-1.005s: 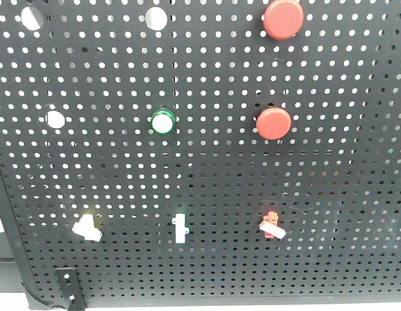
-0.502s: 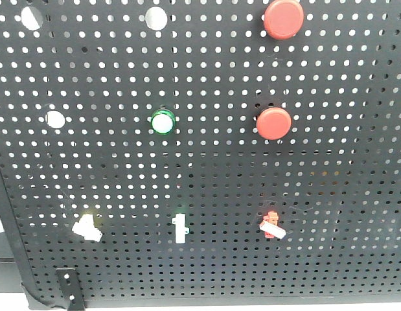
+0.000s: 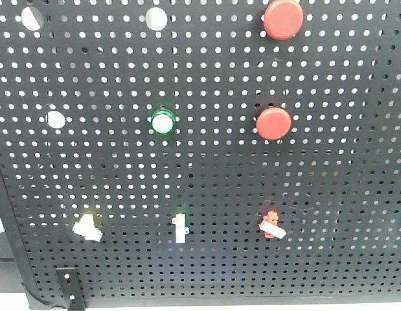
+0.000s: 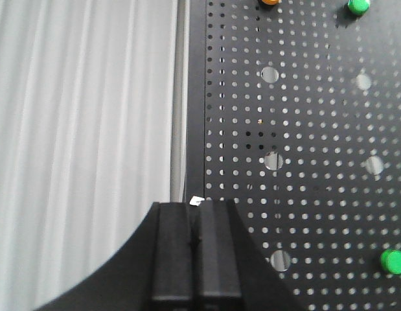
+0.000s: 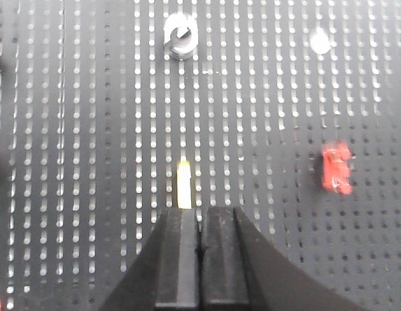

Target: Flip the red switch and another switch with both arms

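Observation:
In the front view the red switch (image 3: 271,224) sits low right on the black pegboard (image 3: 206,175), its white lever slanting down to the right. Another switch, yellow-based (image 3: 87,227), sits low left. Neither arm shows there. In the right wrist view my right gripper (image 5: 200,210) is shut with nothing in it. A pale yellow-white lever (image 5: 183,184) stands just past its left fingertip, and the red switch (image 5: 336,168) lies off to the right. My left gripper (image 4: 195,206) is shut at the board's left edge. A small white scrap (image 4: 195,201) peeks over its tips.
Between the two switches is a green-based white toggle (image 3: 180,227). Two big round red buttons (image 3: 282,18) (image 3: 273,123) and a green-ringed white button (image 3: 162,122) sit higher. A silver ring (image 5: 179,40) sits above the right gripper. A white curtain (image 4: 83,116) hangs left of the board; green buttons (image 4: 393,261) lie right.
The switches and buttons have not moved in the front view. Only a small shape behind the board's lower left edge changes from grey to dark to pale.

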Controlling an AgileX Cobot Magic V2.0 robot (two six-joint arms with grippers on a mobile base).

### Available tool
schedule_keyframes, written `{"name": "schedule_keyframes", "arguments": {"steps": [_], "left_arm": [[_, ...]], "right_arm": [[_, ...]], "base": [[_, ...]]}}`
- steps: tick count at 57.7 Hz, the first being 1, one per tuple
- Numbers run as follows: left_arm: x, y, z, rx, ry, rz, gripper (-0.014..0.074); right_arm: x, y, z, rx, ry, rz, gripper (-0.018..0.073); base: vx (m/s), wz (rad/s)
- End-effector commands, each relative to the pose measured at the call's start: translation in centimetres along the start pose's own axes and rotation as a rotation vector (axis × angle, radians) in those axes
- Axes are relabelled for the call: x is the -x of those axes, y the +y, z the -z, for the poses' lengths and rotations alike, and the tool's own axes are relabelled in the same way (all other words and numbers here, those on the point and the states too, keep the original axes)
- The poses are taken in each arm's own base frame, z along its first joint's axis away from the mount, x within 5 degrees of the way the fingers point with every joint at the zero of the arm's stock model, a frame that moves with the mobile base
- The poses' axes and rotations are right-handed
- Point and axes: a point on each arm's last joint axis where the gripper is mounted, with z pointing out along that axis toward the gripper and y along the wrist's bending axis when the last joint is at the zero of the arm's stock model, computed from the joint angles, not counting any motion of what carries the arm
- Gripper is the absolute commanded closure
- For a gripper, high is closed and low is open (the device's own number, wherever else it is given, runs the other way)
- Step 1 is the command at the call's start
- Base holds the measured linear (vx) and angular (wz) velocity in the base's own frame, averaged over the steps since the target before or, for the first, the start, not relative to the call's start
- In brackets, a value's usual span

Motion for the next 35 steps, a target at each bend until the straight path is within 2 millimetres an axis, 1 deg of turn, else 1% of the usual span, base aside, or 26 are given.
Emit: {"name": "schedule_keyframes", "arguments": {"steps": [1, 6, 14, 24, 35], "left_arm": [[0.9, -0.1, -2.8, -0.002, 0.069, -0.031, 0.0594], [-0.4, -0.1, -4.6, -0.002, 0.148, -0.031, 0.0594], [-2.7, -0.1, -6.4, -0.005, 0.268, -0.032, 0.0594], [-4.4, -0.1, -7.7, -0.004, 0.337, -0.033, 0.0594], [-5.8, -0.2, -8.5, -0.010, 0.393, -0.031, 0.0594]], "right_arm": [[0.3, 0.0, -1.8, -0.003, 0.035, 0.016, 0.0566], [-0.6, 0.0, -3.0, -0.003, 0.090, 0.015, 0.0566], [-0.9, 0.0, -4.2, -0.003, 0.081, 0.015, 0.0566], [-0.8, 0.0, -5.0, -0.004, 0.033, 0.009, 0.0566], [-1.1, 0.0, -5.1, -0.004, 0.060, 0.001, 0.0566]], "base": [[0.00, 0.00], [0.00, 0.00], [0.00, 0.00], [0.00, 0.00], [0.00, 0.00]]}}
